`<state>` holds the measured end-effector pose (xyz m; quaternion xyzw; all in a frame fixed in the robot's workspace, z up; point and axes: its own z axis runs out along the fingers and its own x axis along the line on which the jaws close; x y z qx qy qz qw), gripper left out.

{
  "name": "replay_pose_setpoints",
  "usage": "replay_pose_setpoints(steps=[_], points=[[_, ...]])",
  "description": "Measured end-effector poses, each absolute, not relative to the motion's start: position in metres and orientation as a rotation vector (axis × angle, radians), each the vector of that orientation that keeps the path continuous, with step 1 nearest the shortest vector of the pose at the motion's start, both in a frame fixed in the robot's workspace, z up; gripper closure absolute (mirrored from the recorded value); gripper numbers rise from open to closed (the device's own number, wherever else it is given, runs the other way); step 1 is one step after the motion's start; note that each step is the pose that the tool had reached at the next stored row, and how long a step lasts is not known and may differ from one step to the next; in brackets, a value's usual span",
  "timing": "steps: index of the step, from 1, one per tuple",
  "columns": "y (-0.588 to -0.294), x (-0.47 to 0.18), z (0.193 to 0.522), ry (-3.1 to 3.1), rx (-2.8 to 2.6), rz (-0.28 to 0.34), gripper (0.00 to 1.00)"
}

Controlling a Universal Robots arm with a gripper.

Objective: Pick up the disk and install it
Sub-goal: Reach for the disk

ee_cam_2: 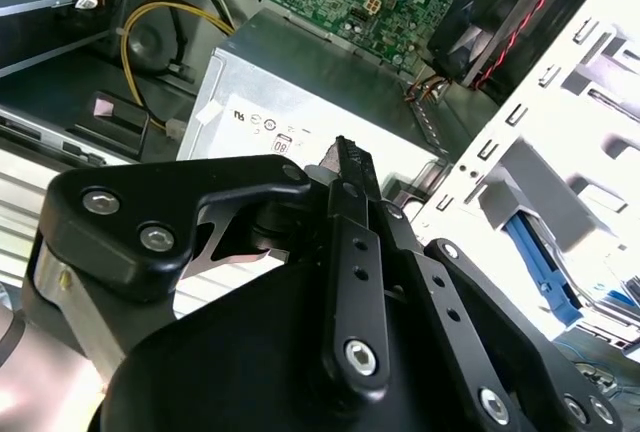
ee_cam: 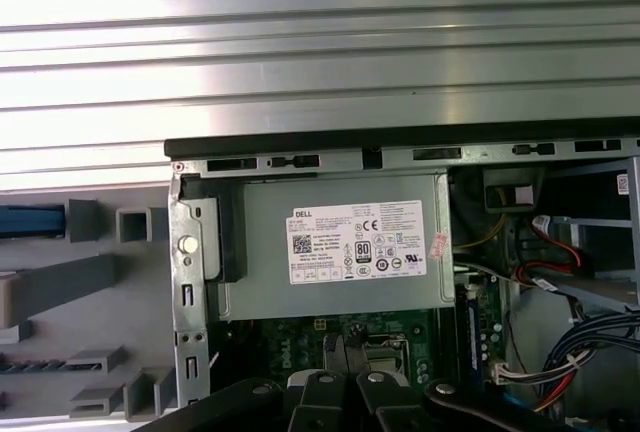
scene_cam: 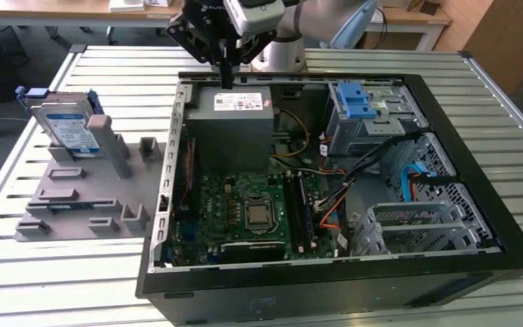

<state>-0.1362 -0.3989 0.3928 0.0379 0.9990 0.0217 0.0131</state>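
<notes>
Gripper (scene_cam: 228, 82) at the far edge of the open case (scene_cam: 506, 252), hanging tips-down above the far end of the power supply (scene_cam: 234, 133) and not touching it. Fingers (ee_cam_2: 355, 252) pressed flat together in both wrist views — no gap to speak of, nothing between them, nothing carried.

Disk (scene_cam: 66, 126) well apart from the gripper, off at the exterior view's left, outside the case. Stands on edge at the far end of a grey fixture (scene_cam: 71, 204) (a flat plate with blocks and slots rising from it), beside an upright post (scene_cam: 99, 133). White-and-blue label turned toward the near side, blue bracket (scene_cam: 33, 92) showing at its far edge. Fixture laid flat on the slatted metal table (scene_cam: 62, 286), just beside the case's left wall.

Inside the case: power supply in the far left corner with its white sticker upward, green motherboard (scene_cam: 243, 204) on the near side of it, a metal cage (scene_cam: 375, 119) with a blue latch (scene_cam: 356, 101) in the far right corner, a perforated rack (scene_cam: 416, 218) toward the near right. Cables (scene_cam: 334, 204) — yellow, orange, blue, black — strung between board, cage and rack. Case itself lying on its side, open face up, on the same table.
</notes>
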Motion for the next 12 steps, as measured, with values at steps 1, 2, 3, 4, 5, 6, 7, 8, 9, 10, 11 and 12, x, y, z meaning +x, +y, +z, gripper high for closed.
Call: replay_pose_setpoints(steps=[1, 2, 3, 4, 5, 6, 7, 8, 9, 10, 11, 12], points=[[-0.3989, -0.1392, 0.3928, 3.112, 0.118, 0.068, 0.89], [-0.3989, -0.1393, 0.3928, 3.113, 0.118, 0.068, 0.89], [-0.3989, -0.1395, 0.3928, 3.112, 0.118, 0.068, 0.89], [-0.3989, -0.1398, 0.3928, 3.113, 0.118, 0.068, 0.89], [-0.3989, -0.14, 0.3928, 3.113, 0.118, 0.068, 0.89], [-0.3989, -0.1402, 0.3928, 3.112, 0.118, 0.068, 0.89], [-0.3989, -0.1404, 0.3928, 3.112, 0.118, 0.068, 0.89], [-0.3989, -0.1407, 0.3928, 3.113, 0.118, 0.068, 0.89], [-0.3989, -0.141, 0.3928, 3.112, 0.118, 0.068, 0.89], [-0.3989, -0.1412, 0.3928, 3.112, 0.118, 0.068, 0.89], [-0.3989, -0.1415, 0.3928, 3.112, 0.118, 0.068, 0.89], [-0.3989, -0.1418, 0.3928, 3.113, 0.118, 0.068, 0.89]])
